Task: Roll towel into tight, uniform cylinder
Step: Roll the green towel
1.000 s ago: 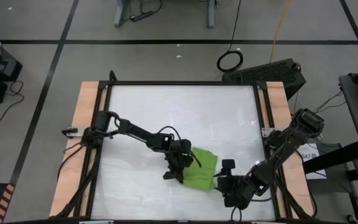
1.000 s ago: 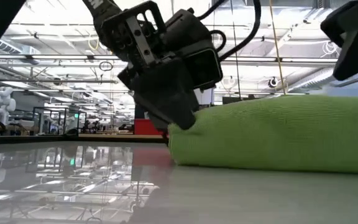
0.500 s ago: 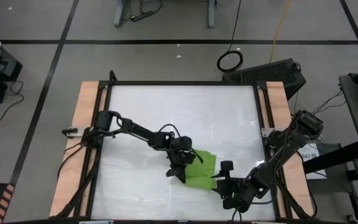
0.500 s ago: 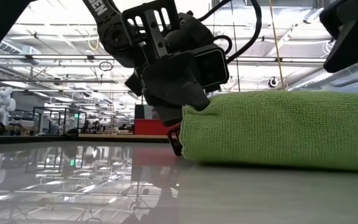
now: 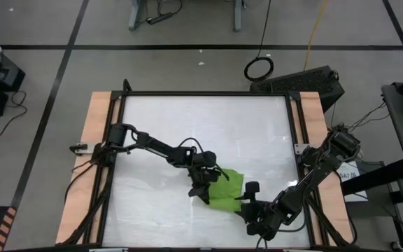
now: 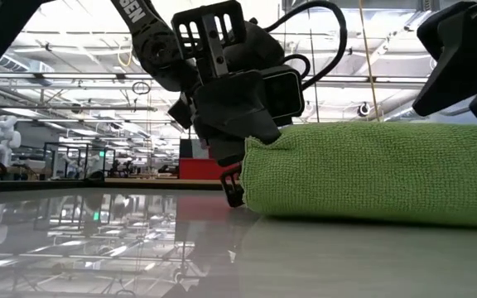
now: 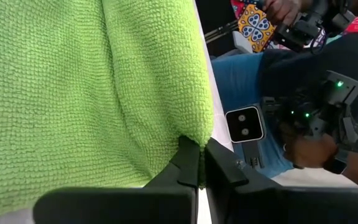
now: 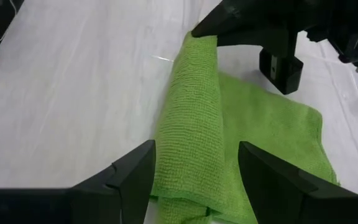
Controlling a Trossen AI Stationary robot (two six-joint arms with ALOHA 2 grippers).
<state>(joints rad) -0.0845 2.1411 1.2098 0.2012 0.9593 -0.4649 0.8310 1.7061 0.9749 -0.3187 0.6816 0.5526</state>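
Towel (image 5: 227,189) is lying on the white table (image 5: 187,126), toward its front edge and a little right of middle, partly rolled: a raised fold is running along its front side with a flat tail spreading to the back.

Going from left to right, the left gripper (image 5: 205,187) is coming first. It is sitting at the towel's left edge, its fingers (image 7: 188,163) pinched almost together on one corner of the fold, so it is holding the cloth there. In the low view that end of the towel (image 6: 371,174) is standing up as a thick rounded lump, with the left gripper (image 6: 237,161) pressed against it.

Next comes the towel itself, its rolled ridge (image 8: 191,118) running lengthwise from the left gripper's pinch toward the right gripper (image 5: 252,208).

The right gripper is hovering at the towel's front right corner, fingers (image 8: 129,174) spread wide on either side of the ridge's near end, gripping nothing.

So the roll's long axis is lying between the two grippers, one at each end, and the flat tail is lying behind it. Any further rolling would probably have to carry the ridge backward over that tail, with both ends moving evenly to keep the cylinder uniform.
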